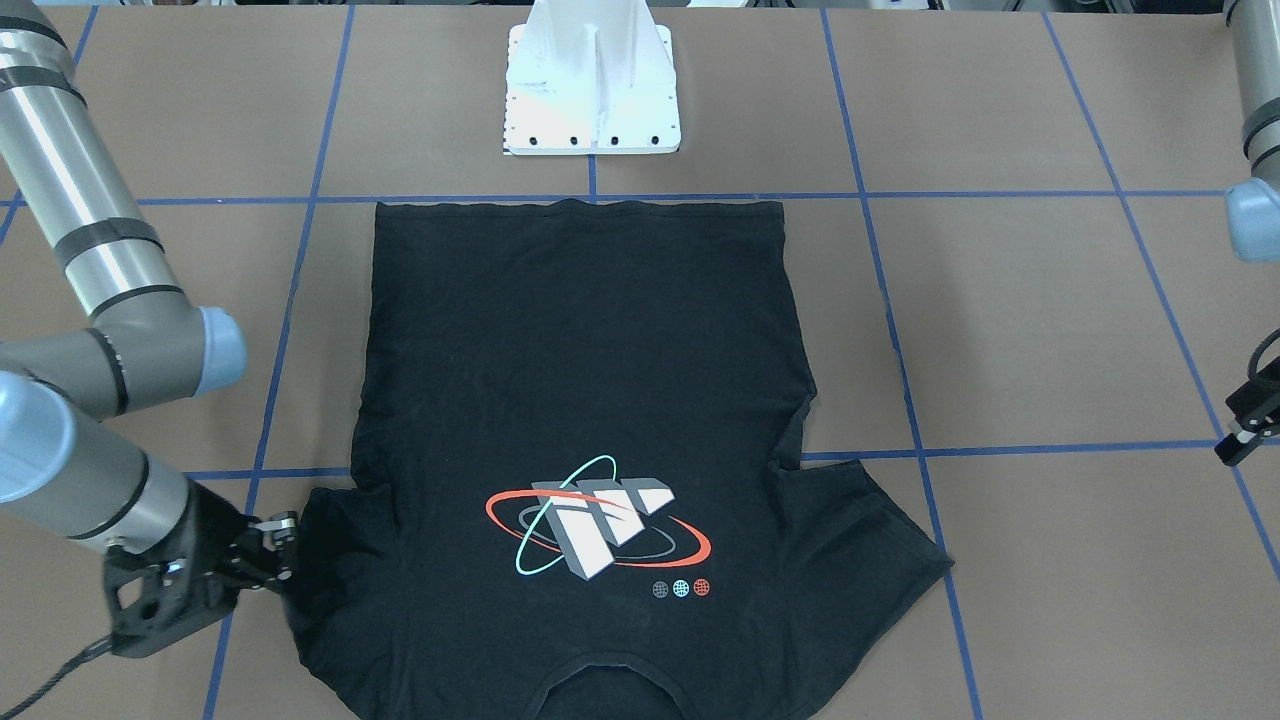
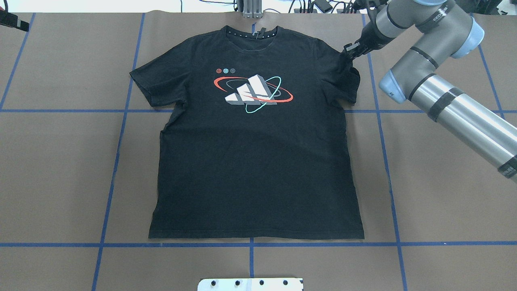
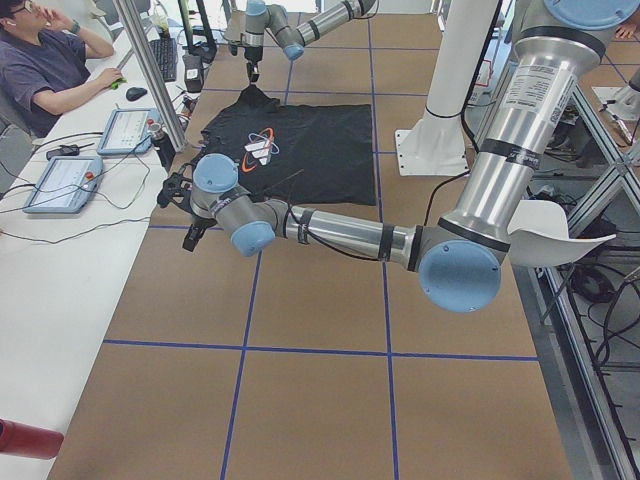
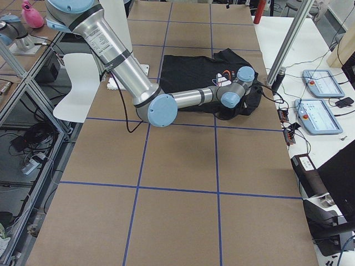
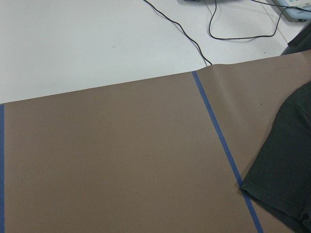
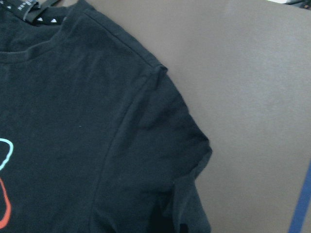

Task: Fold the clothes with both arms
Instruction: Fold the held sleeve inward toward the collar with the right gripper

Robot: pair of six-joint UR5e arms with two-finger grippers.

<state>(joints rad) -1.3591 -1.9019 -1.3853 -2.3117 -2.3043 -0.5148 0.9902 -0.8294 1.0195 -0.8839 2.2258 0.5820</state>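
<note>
Brown-papered table (image 2: 444, 182), blue tape grid (image 2: 250, 244) across it. You have the shirt (image 2: 254, 169) spread flat at mid-table, print side up. Its hem lies toward the pedestal (image 1: 592, 90) and its collar toward the edge away from the robot. The sleeve on the robot's left lies flat; the one on its right is bunched and wrinkled below the shoulder seam.

Your right arm (image 2: 456, 105) comes in over the table's right side, elbow bent, wrist aimed at the shirt. Your left arm (image 3: 340, 232) stretches out over bare paper, wrist well clear of the left sleeve.

Your right gripper (image 2: 348, 52) has its tips touching the right sleeve near the shoulder. They are pinched on cloth. Your left gripper (image 1: 1242, 438) is only partly in frame, near a tape line and apart from the shirt. Its wrist view gives paper, tape and a sleeve hem, and its jaws are open.

Logo (image 2: 253, 93) sits on the chest: grey blocks, red and cyan ovals. Three small dots (image 2: 225, 70) lie just collar-side of it.
</note>
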